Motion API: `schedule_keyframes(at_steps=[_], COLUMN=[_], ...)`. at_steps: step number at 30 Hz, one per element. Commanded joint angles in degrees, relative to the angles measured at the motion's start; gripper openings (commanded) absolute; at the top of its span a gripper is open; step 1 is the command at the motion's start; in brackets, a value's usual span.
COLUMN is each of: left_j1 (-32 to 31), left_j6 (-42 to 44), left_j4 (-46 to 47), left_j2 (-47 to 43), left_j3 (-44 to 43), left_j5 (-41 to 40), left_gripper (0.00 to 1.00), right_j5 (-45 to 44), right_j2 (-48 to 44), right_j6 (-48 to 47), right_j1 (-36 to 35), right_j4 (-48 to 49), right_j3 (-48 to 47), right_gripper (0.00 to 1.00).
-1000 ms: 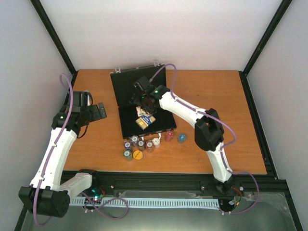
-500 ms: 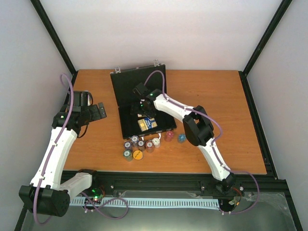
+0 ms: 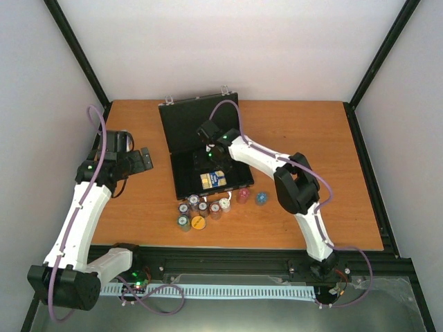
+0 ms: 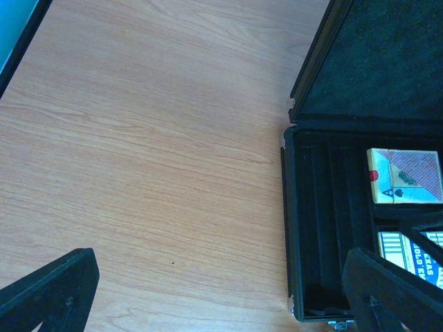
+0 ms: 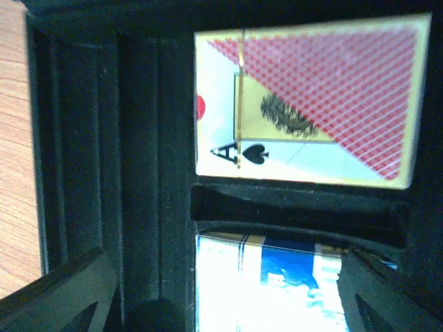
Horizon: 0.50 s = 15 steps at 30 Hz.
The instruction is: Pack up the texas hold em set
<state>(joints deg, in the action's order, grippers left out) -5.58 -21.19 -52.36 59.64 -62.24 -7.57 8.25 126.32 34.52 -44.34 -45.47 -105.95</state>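
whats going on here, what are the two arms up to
The right gripper hangs open and empty just above the open black case. A red-patterned card deck and a blue card box lie inside the case. The poker chip stacks stand on the table in front of the case, not yet packed. The left gripper is open over bare table to the left of the case, holding nothing.

The black case (image 3: 185,126) shows a red-latticed deck (image 5: 325,90) and blue-white deck (image 5: 277,283).
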Motion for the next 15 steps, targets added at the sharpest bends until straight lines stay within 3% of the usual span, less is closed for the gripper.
schedule_keyframes(at_steps=[1,3,7,11,15], left_j1=[-0.04,-0.04,-0.04,-0.08,-0.07], left_j6=[-0.25,-0.33,-0.28,0.12,0.12], left_j4=[0.52,0.57,0.37,0.25,0.2], left_j2=[0.67,0.94,1.71,2.23,2.64], left_j3=[-1.39,-1.48,-1.86,-2.26,-1.97], left_j5=[-0.75,-0.9,-1.2,-1.34,-1.32], left_gripper=[1.0,1.0,1.0,1.0,1.0], right_j5=[-5.68,-8.81,-15.35,-20.9,-21.01], right_j2=[-6.17,-7.7,-10.59,-17.19,-25.87], right_j6=[-9.48,-11.95,-15.47,-16.04,-15.42], right_j1=[0.03,0.04,0.13,0.19,1.33], right_j4=[2.03,0.35,-6.13,-10.11,-10.46], right_j3=[-0.75,-0.84,0.1,9.55,20.89], right_gripper=[0.91,0.99,1.0,1.0,1.0])
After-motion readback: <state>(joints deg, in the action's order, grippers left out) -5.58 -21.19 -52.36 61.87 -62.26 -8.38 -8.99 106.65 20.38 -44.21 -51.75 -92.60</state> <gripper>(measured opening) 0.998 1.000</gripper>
